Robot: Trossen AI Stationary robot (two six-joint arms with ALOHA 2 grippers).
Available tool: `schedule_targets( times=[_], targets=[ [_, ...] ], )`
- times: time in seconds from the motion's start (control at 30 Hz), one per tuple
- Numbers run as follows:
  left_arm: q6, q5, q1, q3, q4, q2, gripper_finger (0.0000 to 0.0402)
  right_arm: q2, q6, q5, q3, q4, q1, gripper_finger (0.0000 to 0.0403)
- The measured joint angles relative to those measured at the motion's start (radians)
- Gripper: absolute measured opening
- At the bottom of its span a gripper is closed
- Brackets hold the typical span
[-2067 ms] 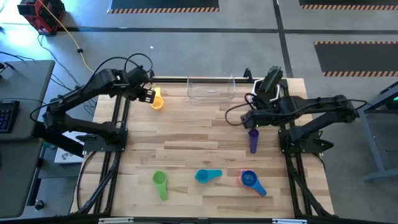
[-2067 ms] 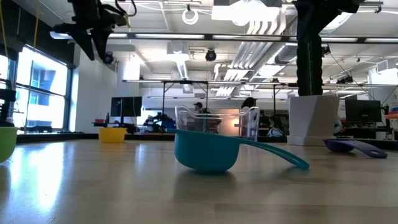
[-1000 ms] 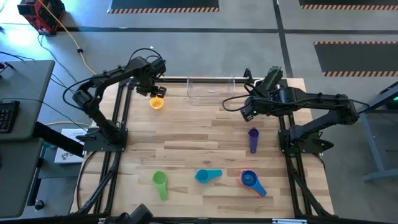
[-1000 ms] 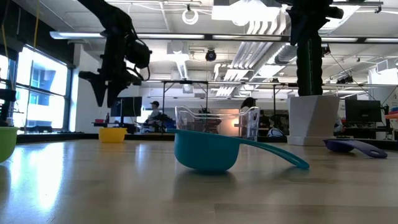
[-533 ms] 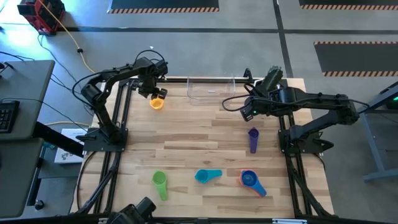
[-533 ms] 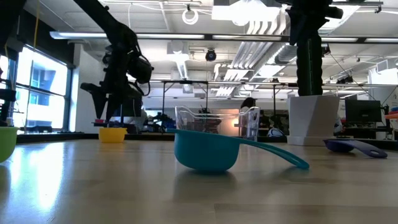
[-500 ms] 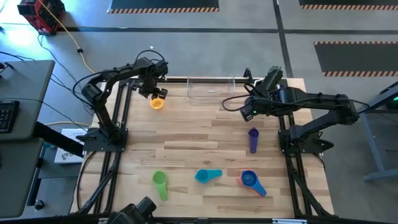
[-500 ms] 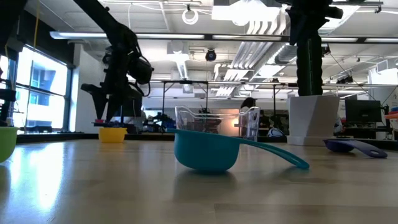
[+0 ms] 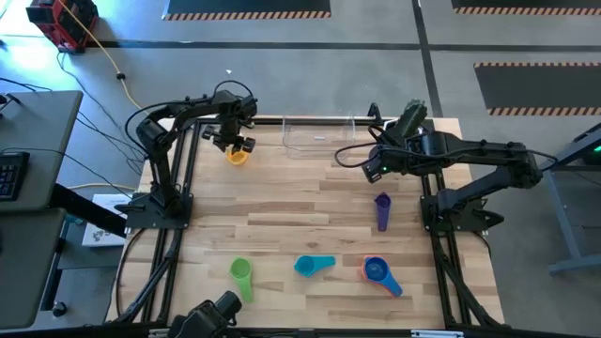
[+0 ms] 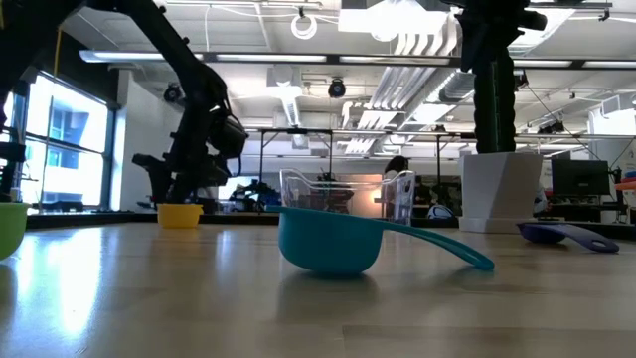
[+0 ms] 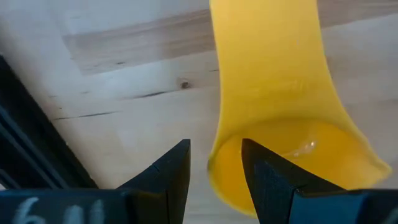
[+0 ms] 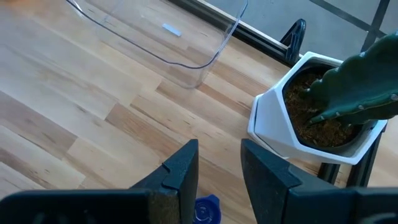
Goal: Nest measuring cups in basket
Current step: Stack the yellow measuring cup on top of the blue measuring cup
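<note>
Because the left claw [image 9: 237, 144] hangs directly over the yellow cup [image 9: 236, 156] at the far left of the worktop [image 9: 310, 216], the left arm is the nearer one for this pick. In the left wrist view the fingers [image 11: 166, 174] are spread, one outside the bowl rim and one inside it, holding nothing yet. The cup's long axis (bowl to handle) runs roughly near to far, the handle pointing far. The basket [image 9: 319, 134] stands to the right of the cup at the far edge. The right claw [image 9: 376, 172], released and empty, waits near the cactus pot [image 9: 410, 122], with the purple cup [image 9: 382, 210] nearer the front.
</note>
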Motion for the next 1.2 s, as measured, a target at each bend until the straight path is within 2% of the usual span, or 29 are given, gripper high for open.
schedule_targets(
  times=[0.23,0.6,0.87,1.2],
  targets=[
    [0.026,0.000,-0.003,0.000,0.021,0.030,0.0116,0.000,0.000,0.000,0.000,0.000,0.000,0.0113],
    [0.078,0.018,-0.016,0.002,0.003,0.023,0.0009,0.000,0.000,0.001,0.000,0.000,0.000,0.0113],
    [0.122,0.038,-0.104,0.000,-0.046,-0.008,0.0004,0.000,0.000,0.030,0.000,0.021,0.000,0.0113],
    [0.085,0.040,-0.260,-0.001,-0.168,-0.158,0.0003,0.000,-0.005,0.020,0.000,0.043,0.000,0.0113]
  ],
)
